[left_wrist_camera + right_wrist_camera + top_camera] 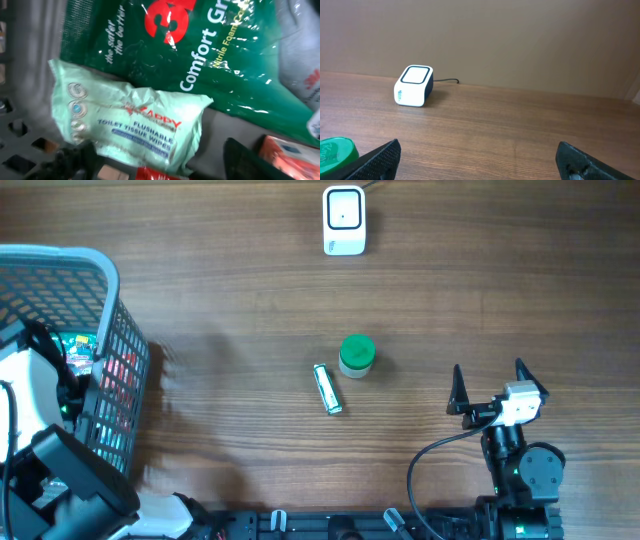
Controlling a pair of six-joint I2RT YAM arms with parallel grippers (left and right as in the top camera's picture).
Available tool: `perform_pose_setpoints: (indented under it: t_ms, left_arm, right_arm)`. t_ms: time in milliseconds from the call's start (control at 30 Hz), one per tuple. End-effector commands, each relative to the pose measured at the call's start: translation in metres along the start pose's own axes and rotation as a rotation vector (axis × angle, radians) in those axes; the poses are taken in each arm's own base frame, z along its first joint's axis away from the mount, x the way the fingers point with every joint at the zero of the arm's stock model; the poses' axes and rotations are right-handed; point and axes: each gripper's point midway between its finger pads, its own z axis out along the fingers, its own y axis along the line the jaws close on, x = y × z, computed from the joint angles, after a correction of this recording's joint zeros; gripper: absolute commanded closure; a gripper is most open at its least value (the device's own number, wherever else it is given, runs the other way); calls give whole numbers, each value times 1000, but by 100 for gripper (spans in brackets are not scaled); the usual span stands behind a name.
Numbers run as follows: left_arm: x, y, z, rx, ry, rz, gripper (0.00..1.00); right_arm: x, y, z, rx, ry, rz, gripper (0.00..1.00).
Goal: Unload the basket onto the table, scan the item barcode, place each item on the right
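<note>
In the left wrist view my left gripper is down inside the basket, its dark fingers on either side of the lower end of a pale green pack of flushable wipes. The left finger is against the pack; the right one stands apart from it, so the jaws are open. No barcode shows on the pack. The white scanner stands at the table's far edge and also shows in the right wrist view as the scanner. My right gripper rests open and empty at the front right.
The grey mesh basket at the left also holds a dark green glove bag and red-and-white packs. A green-lidded jar and a small green-and-white stick lie mid-table.
</note>
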Motion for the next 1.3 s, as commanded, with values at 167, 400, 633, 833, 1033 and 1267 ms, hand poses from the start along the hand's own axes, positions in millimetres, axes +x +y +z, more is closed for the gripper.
perform_pose_setpoints:
  t_ms: [167,400,633,833,1033,1267]
  left_arm:
    - [8,-5,56,-82,13,17,19]
    - [10,-1,59,-130,33,83,96]
    - [-23,-11,-45,13,-33,42,96]
    - [-57,12,-206,387,-208,-45,96]
    - [-5,60,-297,802,-225,27,96]
    - [128,38,-313,966,-110,746,96]
  right_arm:
    - [-1,-1,0,6,-7,-6,0]
    - [-1,-1,0,6,-7,-6,0]
    - [-1,-1,0,6,-7,-6,0]
    - [-1,-1,0,6,-7,-6,0]
    - [-1,-1,0,6,-7,-6,0]
    - [-1,-1,0,6,-7,-6,0]
